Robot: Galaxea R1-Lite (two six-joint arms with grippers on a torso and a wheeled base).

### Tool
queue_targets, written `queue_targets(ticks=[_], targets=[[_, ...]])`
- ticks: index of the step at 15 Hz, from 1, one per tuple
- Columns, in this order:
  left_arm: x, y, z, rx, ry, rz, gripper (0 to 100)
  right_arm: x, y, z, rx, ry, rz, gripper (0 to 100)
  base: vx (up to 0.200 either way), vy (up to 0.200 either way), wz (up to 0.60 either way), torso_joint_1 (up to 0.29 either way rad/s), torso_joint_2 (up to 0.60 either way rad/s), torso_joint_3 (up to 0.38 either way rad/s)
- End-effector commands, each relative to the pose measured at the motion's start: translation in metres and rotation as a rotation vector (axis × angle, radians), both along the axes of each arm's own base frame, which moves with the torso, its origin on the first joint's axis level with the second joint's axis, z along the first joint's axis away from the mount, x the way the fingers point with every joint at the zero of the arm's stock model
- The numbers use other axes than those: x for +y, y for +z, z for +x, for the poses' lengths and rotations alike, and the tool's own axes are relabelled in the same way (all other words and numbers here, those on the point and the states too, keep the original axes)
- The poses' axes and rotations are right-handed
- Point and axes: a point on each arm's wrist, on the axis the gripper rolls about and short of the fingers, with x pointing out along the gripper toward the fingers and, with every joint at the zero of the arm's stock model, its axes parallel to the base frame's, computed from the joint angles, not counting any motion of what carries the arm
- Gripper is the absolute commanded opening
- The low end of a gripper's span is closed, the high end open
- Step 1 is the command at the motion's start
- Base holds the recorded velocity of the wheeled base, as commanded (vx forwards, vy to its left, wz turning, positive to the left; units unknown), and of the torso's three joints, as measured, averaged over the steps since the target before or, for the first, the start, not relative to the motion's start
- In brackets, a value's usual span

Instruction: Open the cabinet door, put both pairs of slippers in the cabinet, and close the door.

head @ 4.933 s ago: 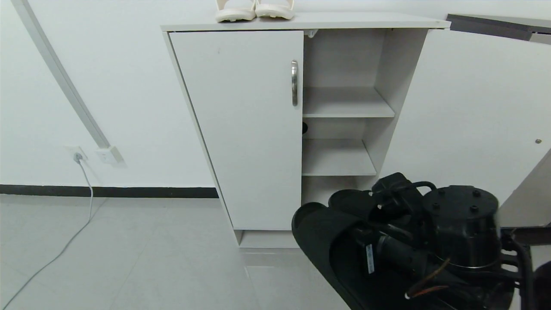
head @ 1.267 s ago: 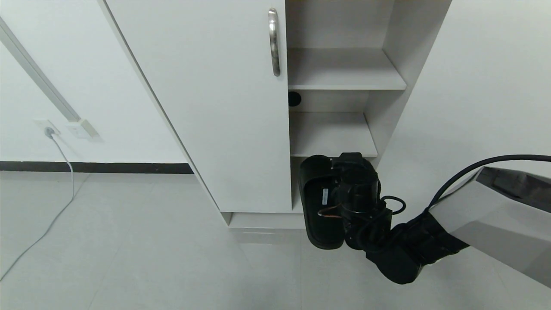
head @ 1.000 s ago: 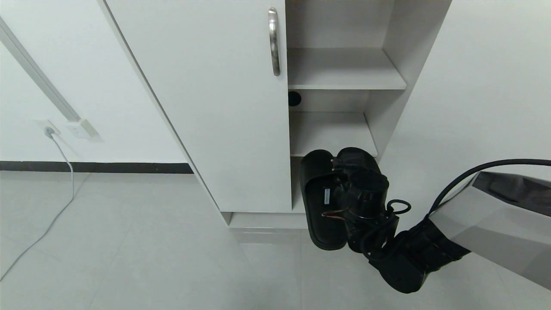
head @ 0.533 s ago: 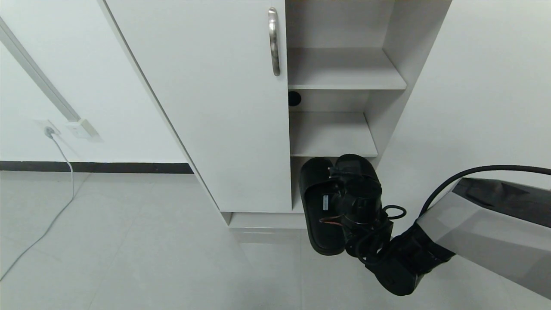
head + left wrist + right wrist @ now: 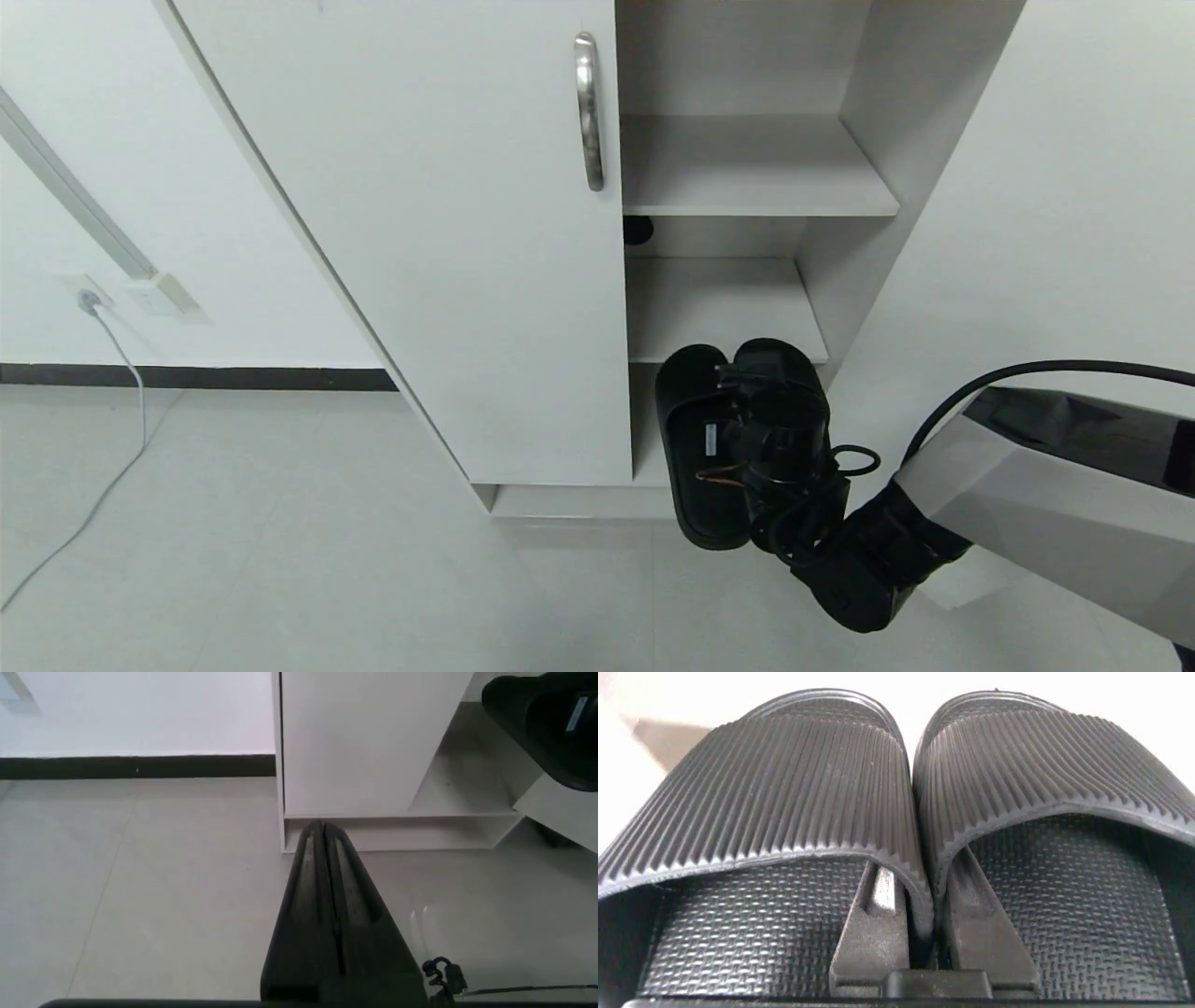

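Observation:
A pair of black slippers (image 5: 695, 448) hangs side by side at the open right half of the white cabinet (image 5: 420, 233), toes at the front edge of the lower shelf (image 5: 724, 313). My right gripper (image 5: 924, 917) is shut on the two inner walls of the slippers (image 5: 803, 793), one finger (image 5: 876, 919) inside each. The left door with its metal handle (image 5: 587, 112) is closed. My left gripper (image 5: 323, 835) is shut with nothing in it, low over the floor in front of the cabinet's base (image 5: 402, 833).
The open right door (image 5: 1046, 215) stands as a white panel to the right of the shelves. A wall socket with a grey cable (image 5: 89, 303) is far left. Grey floor tiles (image 5: 280, 560) lie open before the cabinet.
The head camera has moved closer and lower. My right arm has carried the black slippers away from the camera to the lower shelf's front edge.

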Motion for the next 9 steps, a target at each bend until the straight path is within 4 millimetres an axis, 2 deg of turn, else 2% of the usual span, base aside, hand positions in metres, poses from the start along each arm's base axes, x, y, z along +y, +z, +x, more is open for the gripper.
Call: queue_targets(ticks=[1, 4, 6, 9], targets=[[0.0, 0.0, 0.0, 0.001, -0.001, 0.0, 0, 0.0, -0.001, 0.0, 0.0, -0.001, 0.001, 0, 0.2, 0.0, 0.0, 0.007, 0.0, -0.007], [0.0, 0.0, 0.0, 0.001, 0.001, 0.0, 0, 0.0, -0.001, 0.0, 0.001, -0.001, 0.005, 0, 0.2, 0.0, 0.0, 0.002, 0.0, 0.006], [0.0, 0.0, 0.0, 0.001, 0.001, -0.002, 0, -0.001, 0.0, 0.004, 0.0, 0.013, 0.006, 0, 0.0, 0.0, 0.0, 0.0, 0.0, 0.0], [0.0, 0.0, 0.0, 0.001, 0.001, -0.002, 0, 0.002, -0.002, 0.026, -0.009, -0.01, 0.014, 0, 0.0, 0.0, 0.0, 0.0, 0.0, 0.0]])
